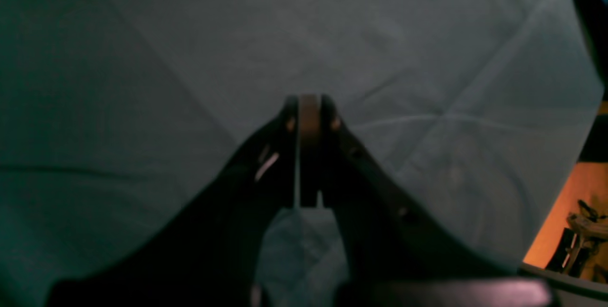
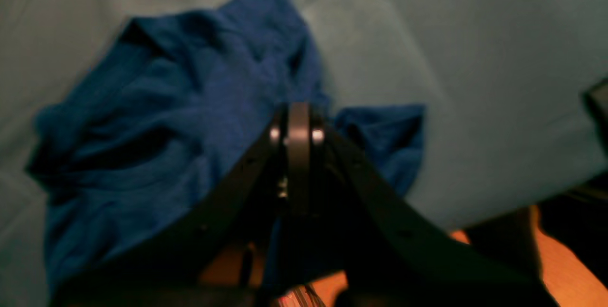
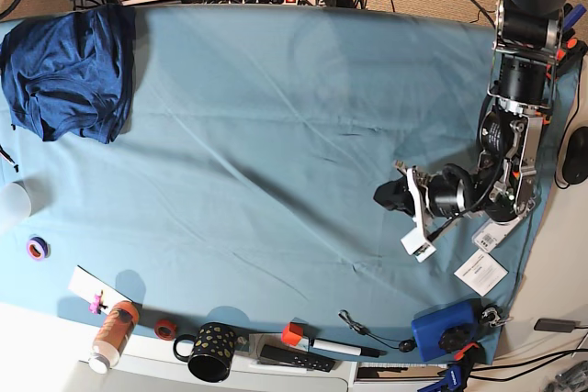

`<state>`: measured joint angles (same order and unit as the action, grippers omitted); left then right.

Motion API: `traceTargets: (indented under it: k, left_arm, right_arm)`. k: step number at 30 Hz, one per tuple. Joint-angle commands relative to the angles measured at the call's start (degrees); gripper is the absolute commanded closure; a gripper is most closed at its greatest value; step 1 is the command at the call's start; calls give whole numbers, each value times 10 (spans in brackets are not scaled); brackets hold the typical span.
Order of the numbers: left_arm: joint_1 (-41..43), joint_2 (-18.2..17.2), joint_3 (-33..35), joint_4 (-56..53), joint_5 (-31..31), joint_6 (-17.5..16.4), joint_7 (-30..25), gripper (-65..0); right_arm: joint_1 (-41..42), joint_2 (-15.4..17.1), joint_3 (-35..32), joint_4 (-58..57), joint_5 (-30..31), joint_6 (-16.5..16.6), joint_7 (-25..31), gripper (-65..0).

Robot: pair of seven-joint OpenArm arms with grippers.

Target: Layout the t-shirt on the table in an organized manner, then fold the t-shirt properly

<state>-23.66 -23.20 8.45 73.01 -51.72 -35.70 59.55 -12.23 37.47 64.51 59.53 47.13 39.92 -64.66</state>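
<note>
Lying bunched at far left, t-shirt (image 3: 69, 75), partly overhanging the table edge (image 3: 55, 149). Right claw (image 2: 298, 155) hovering above it, fingers pressed together; risking slippage off the edge through careless dragging. Left claw (image 3: 401, 192) hanging right of centre, tips pressed together, empty.

Probably a robotics lab or workshop: bench-mounted arm (image 3: 514, 135), loose cables (image 3: 528, 364), cloth-covered table (image 3: 257, 153).

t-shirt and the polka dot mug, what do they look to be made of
T-shirt: soft, matte woven or knitted fabric, perhaps cotton; it slumps into loose folds and bunched edges.

Polka dot mug: probably glazed ceramic, going by its rigid rounded form and dark patterned surface, though enamelled metal can't be ruled out.
</note>
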Motion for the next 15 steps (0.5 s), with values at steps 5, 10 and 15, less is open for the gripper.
traceTargets:
  k: [5,10,15]
  left_arm:
    - [-17,-3,-4,9,-15,-3,-11,0]
    - [-15,-3,-4,9,-15,-3,-11,0]
    - [-3,-3,-4,9,-15,-3,-14,0]
  right_arm:
    - [23,22,11,9,-38,-29,67,0]
    - [67,22,63,9,301,1,-126,0]
    - [61,-9,57,8,338,1,-153,0]
